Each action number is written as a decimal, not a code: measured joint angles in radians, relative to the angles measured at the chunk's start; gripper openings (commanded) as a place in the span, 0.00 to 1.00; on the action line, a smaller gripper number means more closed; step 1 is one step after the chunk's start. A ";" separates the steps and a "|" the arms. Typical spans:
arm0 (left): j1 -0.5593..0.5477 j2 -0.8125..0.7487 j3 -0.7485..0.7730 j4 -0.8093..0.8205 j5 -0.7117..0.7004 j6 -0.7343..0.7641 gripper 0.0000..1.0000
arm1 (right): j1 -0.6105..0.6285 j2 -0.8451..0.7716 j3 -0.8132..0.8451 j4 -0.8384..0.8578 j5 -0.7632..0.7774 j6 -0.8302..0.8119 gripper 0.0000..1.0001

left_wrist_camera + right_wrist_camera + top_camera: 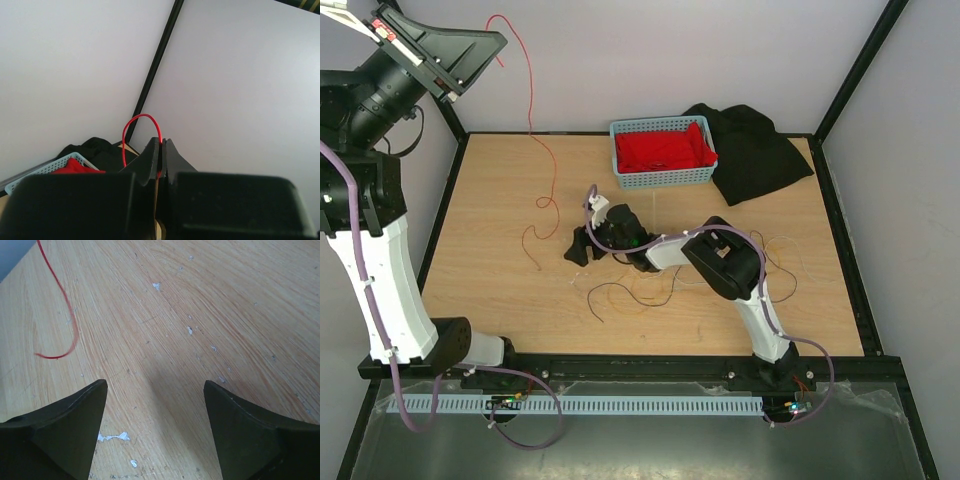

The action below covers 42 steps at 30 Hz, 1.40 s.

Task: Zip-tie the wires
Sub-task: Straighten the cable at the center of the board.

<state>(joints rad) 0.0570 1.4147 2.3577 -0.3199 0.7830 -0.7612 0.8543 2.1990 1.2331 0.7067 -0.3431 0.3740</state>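
Pale wood forms the table (490, 290) that spreads out from the two arm bases at the near edge. Closest to them, the dark wires (625, 292) lie in loose curls on the table, just in front of the right arm's bent elbow, with more thin strands trailing off to that arm's right. The right gripper (155, 387) hangs low over bare wood to the left of those curls, its jaws wide apart with nothing between them. In its wrist view a curve of the red wire (65, 325) lies on the table ahead and to the left, clear of both fingers. Farther back, the red wire rises off the table near the rear left corner and runs up to the left gripper (162, 145), high above the table's left side. Its jaws are pressed together on the red wire, which loops out from between the fingertips. Against the back wall sits a blue basket (663, 178) holding a red cloth (665, 148), with a black cloth (760, 150) bunched just beside it on the right.
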 measured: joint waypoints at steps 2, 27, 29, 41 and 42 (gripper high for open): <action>0.000 -0.002 0.002 0.002 0.000 -0.002 0.00 | 0.003 0.002 0.001 0.009 -0.003 0.011 0.95; 0.000 -0.069 -0.047 0.089 -0.019 -0.076 0.00 | 0.038 0.153 0.134 0.348 -0.099 0.253 0.00; 0.000 -0.080 -0.056 0.091 -0.021 -0.072 0.00 | 0.037 0.123 0.092 0.349 -0.079 0.247 0.00; 0.035 -0.167 -0.300 -0.014 -0.037 0.072 0.00 | -0.187 -0.380 -0.178 0.084 -0.036 0.190 0.00; 0.039 -0.172 -0.329 -0.017 -0.034 0.079 0.00 | -0.225 -0.427 -0.180 0.031 -0.031 0.168 0.00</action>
<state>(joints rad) 0.0959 1.2430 2.0289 -0.3367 0.7490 -0.6827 0.6296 1.7721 1.0534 0.7372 -0.3744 0.5419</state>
